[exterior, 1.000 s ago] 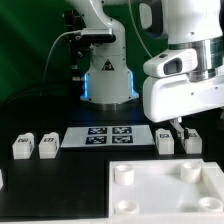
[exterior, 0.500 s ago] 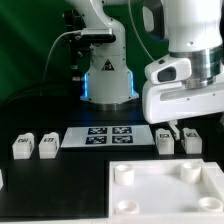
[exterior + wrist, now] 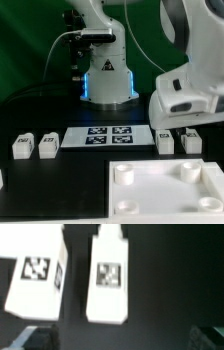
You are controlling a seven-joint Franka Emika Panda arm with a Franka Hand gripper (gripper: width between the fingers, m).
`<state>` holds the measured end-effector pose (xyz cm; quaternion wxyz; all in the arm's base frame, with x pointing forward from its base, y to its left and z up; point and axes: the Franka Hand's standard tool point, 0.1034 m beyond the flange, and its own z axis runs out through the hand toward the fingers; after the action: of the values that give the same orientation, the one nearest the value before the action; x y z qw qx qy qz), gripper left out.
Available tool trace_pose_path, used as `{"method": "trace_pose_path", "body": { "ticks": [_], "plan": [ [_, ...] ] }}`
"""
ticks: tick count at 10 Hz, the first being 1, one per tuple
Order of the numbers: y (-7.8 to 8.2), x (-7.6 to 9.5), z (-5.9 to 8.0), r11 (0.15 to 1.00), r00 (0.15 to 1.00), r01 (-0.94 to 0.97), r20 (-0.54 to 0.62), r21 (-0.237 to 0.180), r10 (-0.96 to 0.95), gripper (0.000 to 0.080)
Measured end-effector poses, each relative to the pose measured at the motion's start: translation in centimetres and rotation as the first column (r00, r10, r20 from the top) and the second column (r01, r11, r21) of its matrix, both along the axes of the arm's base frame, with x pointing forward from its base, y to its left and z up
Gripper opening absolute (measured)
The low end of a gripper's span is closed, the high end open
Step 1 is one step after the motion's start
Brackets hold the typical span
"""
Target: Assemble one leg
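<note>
Since the hand (image 3: 122,339) hangs with its dark fingers (image 3: 35,338) spread wide and empty, the approach to a grasp is judged to be the step in hand. Below it the matte black bench (image 3: 60,195) is spread; apart from the hand the white moulded tray (image 3: 160,196) with raised round sockets (image 3: 124,174) is laid. Directly beneath the hand the leg (image 3: 108,280), a smooth white blocky post bearing a square tag (image 3: 108,273), is found, a neighbouring leg (image 3: 35,274) just beside it. A straight descent, centred on one post alone, is called for next.

Black table (image 3: 60,185) with marker board (image 3: 108,136), white tray (image 3: 160,200) and four legs (image 3: 47,145), two beside each board end.
</note>
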<state>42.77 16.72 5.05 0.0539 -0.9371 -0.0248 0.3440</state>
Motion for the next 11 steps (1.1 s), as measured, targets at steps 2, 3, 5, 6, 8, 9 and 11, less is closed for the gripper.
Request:
{"method": "trace_pose_path", "body": {
  "ticks": [2,3,5,6,8,9,11],
  "plan": [
    [0.2,1.0,-0.6,1.000,0.999,0.002,-0.041,0.008,-0.002,0.0648],
    [0.2,0.8,-0.6,1.000,0.999,0.005,-0.046,0.004,-0.005,0.0648],
    [0.4,-0.8,-1.3,0.998,0.991,0.033,-0.129,-0.046,-0.039,0.0648],
    [0.4,-1.3,-1.6,0.998,0.990,0.030,-0.138,-0.048,-0.036,0.0648],
    [0.3,-2.4,-2.1,0.998,0.987,0.026,-0.154,-0.053,-0.034,0.0648],
    [0.4,-2.8,-2.5,0.998,0.987,0.027,-0.159,-0.058,-0.036,0.0648],
    [0.8,-3.2,-3.5,0.998,0.987,0.015,-0.160,-0.055,-0.024,0.0648]
  ]
}}
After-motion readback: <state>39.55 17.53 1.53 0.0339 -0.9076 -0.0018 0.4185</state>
